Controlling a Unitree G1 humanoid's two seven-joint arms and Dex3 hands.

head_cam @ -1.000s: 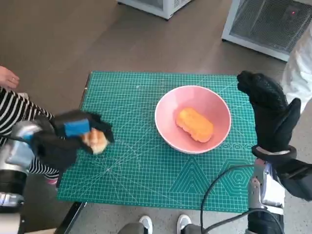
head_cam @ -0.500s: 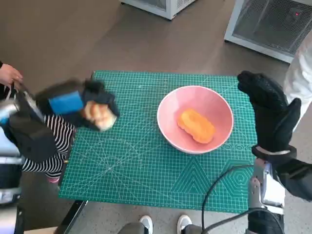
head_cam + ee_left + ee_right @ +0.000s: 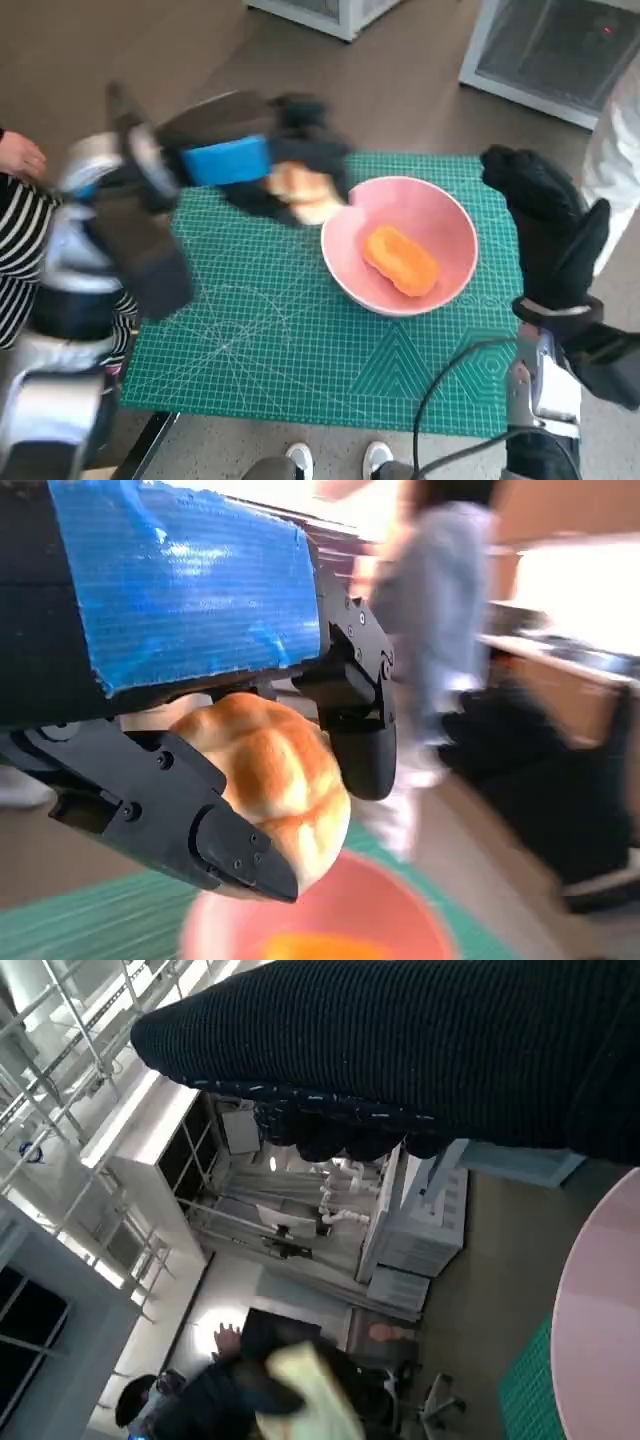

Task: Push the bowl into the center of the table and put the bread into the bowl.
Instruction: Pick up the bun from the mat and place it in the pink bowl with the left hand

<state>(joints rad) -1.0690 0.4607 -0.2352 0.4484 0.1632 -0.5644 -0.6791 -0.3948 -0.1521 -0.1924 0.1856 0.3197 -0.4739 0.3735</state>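
**Operator:** Carrying a bread roll [image 3: 305, 194] in my left hand [image 3: 262, 165], I have the fingers clamped round it from both sides; the left wrist view shows the roll [image 3: 265, 780] pinched between the black fingers [image 3: 200, 820], with nothing under it but air.

**Observer:** And where is the bowl from there?

**Operator:** The pink bowl [image 3: 345, 215] sits on the green mat [image 3: 260, 340], roughly mid-surface, toward my right of the roll. In the head view the roll hangs just beside the bowl's upper-left rim, not yet over the hollow. The wrist view agrees: the pink rim [image 3: 400, 900] shows below and beyond the roll.

**Observer:** Anything already inside?

**Operator:** One orange oblong piece [image 3: 400, 260], lying on a slant across the bowl floor. I judge there's room beside it on the left-hand side.

**Observer:** The right hand?

**Operator:** My gloved right hand [image 3: 545, 235] is raised to the bowl's right, fingers apart, holding nothing. It stands close to the rim, but the left hand has the load, so the left does the work.

**Observer:** So the move ahead?

**Operator:** As I read it, a short carry rightward until the roll is over the hollow, then release.
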